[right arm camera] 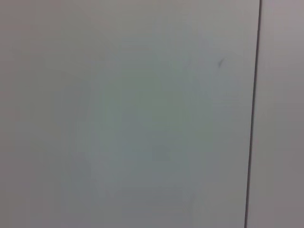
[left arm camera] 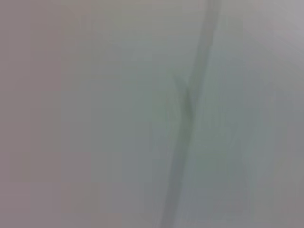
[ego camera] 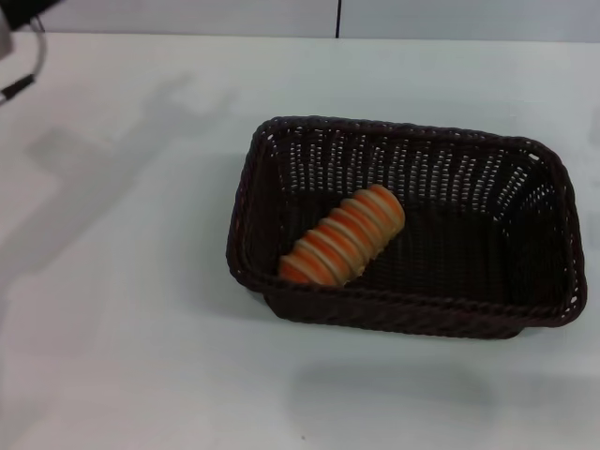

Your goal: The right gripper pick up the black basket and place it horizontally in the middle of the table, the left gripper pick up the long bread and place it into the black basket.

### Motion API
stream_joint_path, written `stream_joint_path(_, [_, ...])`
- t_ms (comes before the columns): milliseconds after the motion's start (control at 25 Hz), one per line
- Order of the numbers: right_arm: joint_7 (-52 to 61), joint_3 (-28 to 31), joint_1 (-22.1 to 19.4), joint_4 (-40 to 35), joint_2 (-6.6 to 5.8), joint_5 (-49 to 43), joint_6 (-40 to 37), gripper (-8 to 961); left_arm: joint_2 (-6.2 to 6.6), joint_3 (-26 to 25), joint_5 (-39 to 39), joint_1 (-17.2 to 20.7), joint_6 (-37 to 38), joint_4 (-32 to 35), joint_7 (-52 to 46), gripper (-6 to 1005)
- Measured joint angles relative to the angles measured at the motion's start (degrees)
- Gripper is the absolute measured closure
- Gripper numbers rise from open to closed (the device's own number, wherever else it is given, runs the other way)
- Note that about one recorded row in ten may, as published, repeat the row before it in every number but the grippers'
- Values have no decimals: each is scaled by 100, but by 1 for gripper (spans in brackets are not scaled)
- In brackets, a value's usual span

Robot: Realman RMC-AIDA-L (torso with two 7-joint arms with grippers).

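A: What is the biggest thing here, and can something still go wrong?

B: The white desk (ego camera: 122,309) is the biggest; on it sits the black basket (ego camera: 469,309), lying horizontally, a little to the robot's right of the middle; I judge both steps are done.

A: And the long bread (ego camera: 343,235)?

B: It lies inside the basket, diagonal, its lower end touching the near wall; if an arm bumps the basket, the bread can roll, but the walls should keep it.

A: Where are the grippers?

B: Only a piece of the left arm (ego camera: 21,37) shows at the far left corner; the left gripper's fingers are wide open, going by the forked shadow on the desk, but the right gripper is outside every view, so I cannot tell if its fingers are released or clenched; the wrist views show only a pale surface with a dark line.
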Motion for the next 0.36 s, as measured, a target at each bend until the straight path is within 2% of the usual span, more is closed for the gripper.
stream_joint_path(80, [0, 15, 37, -22, 3, 0, 3, 625, -7, -96, -665, -9, 213, 399, 667, 138])
stream_joint_path(120, [0, 19, 52, -28, 4, 0, 6, 625, -13, -210, -1256, -68, 305, 833, 1357, 138])
stream_joint_path(200, [0, 24, 73, -34, 9, 0, 11, 625, -15, -335, -1822, -171, 308, 1292, 2031, 138])
stream_joint_path(240, [0, 26, 78, -34, 11, 0, 13, 625, -15, -335, -1822, -171, 308, 1292, 2031, 138])
stream_joint_path(280, [0, 26, 81, -34, 12, 0, 14, 625, -14, -451, -2151, -285, 260, 1664, 2440, 138])
stream_joint_path(320, [0, 28, 81, -33, 12, 0, 14, 625, -10, -783, -2609, -506, 41, 2395, 3160, 138])
stream_joint_path(360, [0, 27, 84, -28, 13, 1, 15, 625, -9, -936, -2711, -587, -64, 2640, 3379, 138])
